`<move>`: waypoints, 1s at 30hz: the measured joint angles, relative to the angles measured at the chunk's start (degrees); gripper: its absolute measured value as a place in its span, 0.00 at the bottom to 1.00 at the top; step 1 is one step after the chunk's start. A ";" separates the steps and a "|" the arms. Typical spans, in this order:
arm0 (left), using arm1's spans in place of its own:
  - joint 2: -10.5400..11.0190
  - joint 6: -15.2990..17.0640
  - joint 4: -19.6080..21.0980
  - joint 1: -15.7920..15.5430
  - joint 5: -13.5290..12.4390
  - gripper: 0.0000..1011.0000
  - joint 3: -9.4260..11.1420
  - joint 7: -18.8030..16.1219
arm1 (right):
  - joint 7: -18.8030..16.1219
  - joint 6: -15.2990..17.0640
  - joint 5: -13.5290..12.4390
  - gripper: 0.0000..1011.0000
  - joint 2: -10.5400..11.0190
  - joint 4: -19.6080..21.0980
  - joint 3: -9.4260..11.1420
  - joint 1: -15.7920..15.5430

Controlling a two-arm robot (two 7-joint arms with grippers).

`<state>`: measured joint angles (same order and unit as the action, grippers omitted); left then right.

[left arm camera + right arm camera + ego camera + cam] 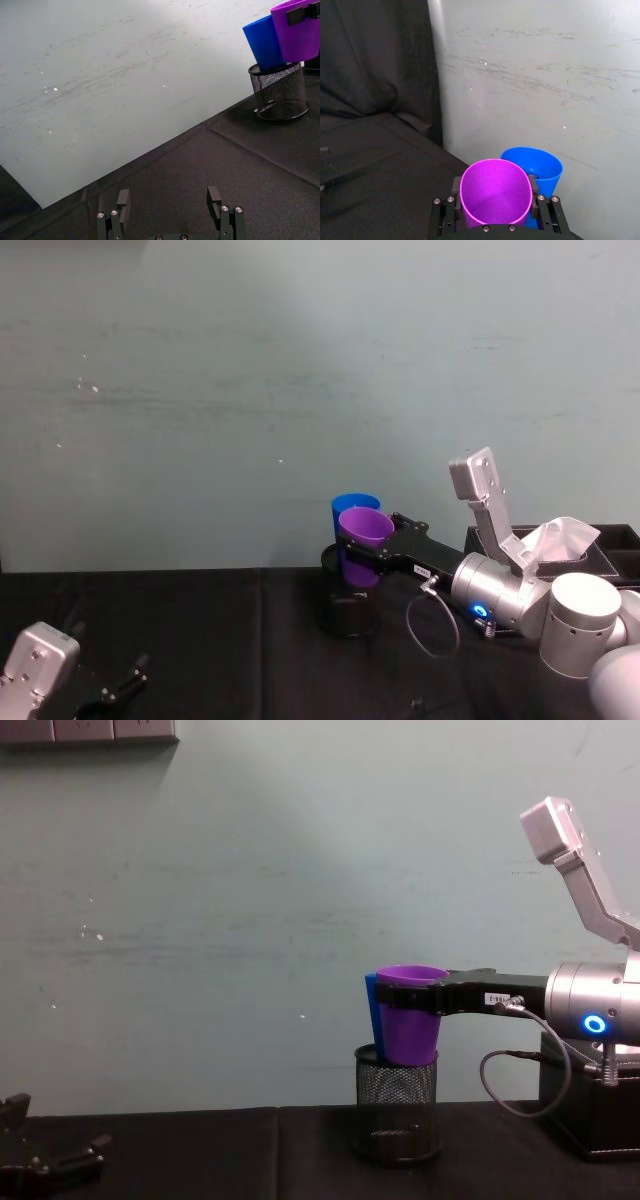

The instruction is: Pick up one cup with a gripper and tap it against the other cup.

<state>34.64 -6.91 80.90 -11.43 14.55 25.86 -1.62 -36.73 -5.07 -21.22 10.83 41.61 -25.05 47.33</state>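
My right gripper (pixel 362 546) is shut on the purple cup (pixel 365 527), holding it upright by its rim over the black mesh pen holder (pixel 350 615). The blue cup (pixel 350 503) stands in that holder just behind the purple one. In the right wrist view the purple cup (pixel 495 195) sits between the fingers (pixel 455 186), side by side against the blue cup (pixel 540 167). From the chest view only a blue sliver (pixel 370 1015) shows past the purple cup (pixel 410 1035). My left gripper (pixel 170 200) rests open and empty low at the near left (pixel 120 685).
A black box (pixel 610 540) with crumpled white material (pixel 562 538) stands at the right, behind my right arm. Black cloth (pixel 200 640) covers the table, and a pale wall (pixel 300 390) rises close behind the cups. A loose cable (pixel 432 625) hangs under the right wrist.
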 joint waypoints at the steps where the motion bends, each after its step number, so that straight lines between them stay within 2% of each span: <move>1: 0.00 0.00 0.00 0.00 0.00 0.99 0.00 0.00 | 0.00 0.00 0.00 0.73 0.00 0.00 0.00 0.00; 30: 0.00 0.00 0.00 0.00 0.00 0.99 0.00 0.00 | 0.00 0.00 0.00 0.73 0.00 0.00 0.00 0.00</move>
<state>34.65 -6.91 80.90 -11.43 14.55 25.86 -1.62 -36.73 -5.08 -21.22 10.82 41.61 -25.05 47.33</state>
